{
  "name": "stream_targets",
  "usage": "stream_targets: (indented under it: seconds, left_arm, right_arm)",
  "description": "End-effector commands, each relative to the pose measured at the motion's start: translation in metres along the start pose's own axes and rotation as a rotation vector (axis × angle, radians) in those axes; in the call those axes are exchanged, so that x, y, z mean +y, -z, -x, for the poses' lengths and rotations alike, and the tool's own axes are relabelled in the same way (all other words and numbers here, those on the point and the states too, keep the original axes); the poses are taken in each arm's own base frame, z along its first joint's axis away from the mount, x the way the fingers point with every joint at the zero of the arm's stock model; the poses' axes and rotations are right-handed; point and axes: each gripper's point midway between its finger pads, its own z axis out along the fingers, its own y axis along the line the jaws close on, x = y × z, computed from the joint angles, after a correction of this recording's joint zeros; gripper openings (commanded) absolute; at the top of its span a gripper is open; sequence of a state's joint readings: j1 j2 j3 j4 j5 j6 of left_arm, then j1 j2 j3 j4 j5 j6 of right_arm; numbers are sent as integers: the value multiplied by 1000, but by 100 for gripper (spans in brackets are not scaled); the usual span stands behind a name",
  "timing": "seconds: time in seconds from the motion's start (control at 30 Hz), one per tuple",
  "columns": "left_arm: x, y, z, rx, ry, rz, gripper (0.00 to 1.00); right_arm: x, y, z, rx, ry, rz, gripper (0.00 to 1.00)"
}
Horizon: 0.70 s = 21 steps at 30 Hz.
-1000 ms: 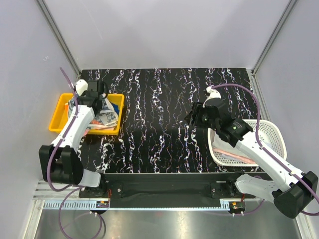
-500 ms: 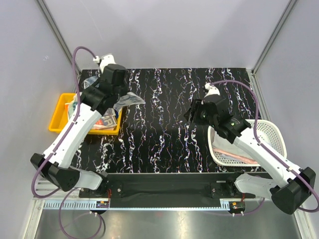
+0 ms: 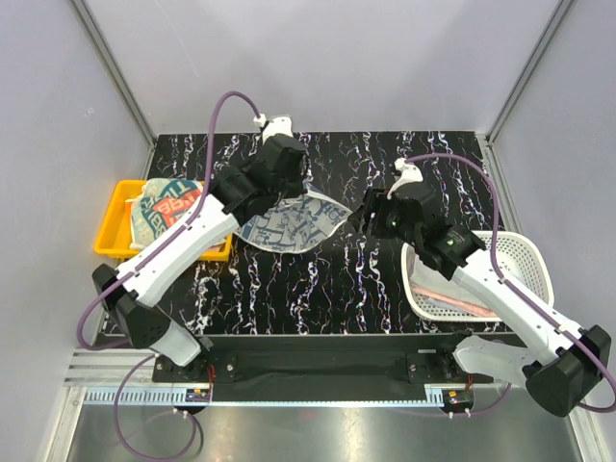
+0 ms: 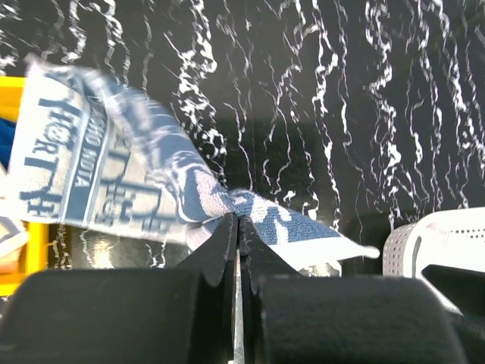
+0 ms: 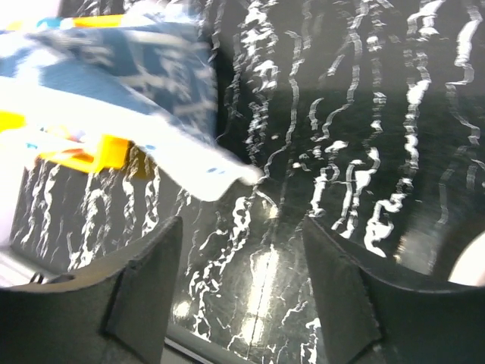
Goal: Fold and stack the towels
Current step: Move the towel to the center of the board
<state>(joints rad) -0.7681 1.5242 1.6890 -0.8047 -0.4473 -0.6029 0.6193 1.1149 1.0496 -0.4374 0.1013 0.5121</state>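
My left gripper (image 3: 285, 191) (image 4: 238, 221) is shut on a white towel printed in dark blue (image 3: 294, 222) (image 4: 114, 178), which hangs in the air over the middle of the black marbled table (image 3: 318, 279). My right gripper (image 3: 364, 221) (image 5: 242, 227) stands open just right of the towel's free corner (image 5: 246, 175), with nothing between its fingers. More towels, one with red lettering (image 3: 173, 207), lie in the yellow tray (image 3: 111, 236) on the left. A pale pink towel (image 3: 452, 300) lies in the white mesh basket (image 3: 525, 260).
The yellow tray sits at the table's left edge, the white mesh basket at the right near the right arm. Grey walls enclose the table on three sides. A purple cable (image 3: 217, 120) loops above the left arm.
My left arm has swung from the yellow tray toward the table's middle, carrying the printed towel, which has spread out. My right gripper has opened wider and stayed almost in place.
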Motion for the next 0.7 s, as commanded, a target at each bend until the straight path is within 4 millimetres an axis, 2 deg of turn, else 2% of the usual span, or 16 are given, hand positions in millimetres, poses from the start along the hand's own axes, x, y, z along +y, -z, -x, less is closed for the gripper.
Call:
stream_targets:
  seconds: [0.0,0.03,0.1,0.13,0.3,0.33,0.4,0.43,0.5,0.53,0.67]
  left_arm:
    - [-28,9,27,-62,46,-98,0]
    - [-29,8,27,-59,44,-103,0]
    - [-31,6,25,-54,39,-109,0]
    - [-33,6,26,-53,39,-118,0]
    - [-37,5,24,-44,35,-130,0]
    - [-38,5,25,-45,34,-134,0]
    - [-39,5,25,-42,34,-136,0]
    - [-38,4,24,-37,31,-135,0]
    - [-40,6,25,-39,31,-143,0]
    - [-40,6,26,-39,30,-145,0]
    - [-40,8,27,-36,17,-146,0]
  right_arm:
    - [21,2,3,-53,39,150,74]
    - [27,3,8,-89,39,184,78]
    - [29,4,-2,-87,63,239,82]
    - [32,4,1,-114,68,258,83]
    - [18,-13,-5,-154,154,223,86]
    - [22,-16,4,-201,158,238,87]
    - [18,-26,1,-215,190,229,88]
    - [22,-28,8,-250,197,247,88]
    - [13,-40,11,-276,223,197,89]
    - [15,-42,17,-302,229,201,89]
    - [21,-56,28,-333,262,203,84]
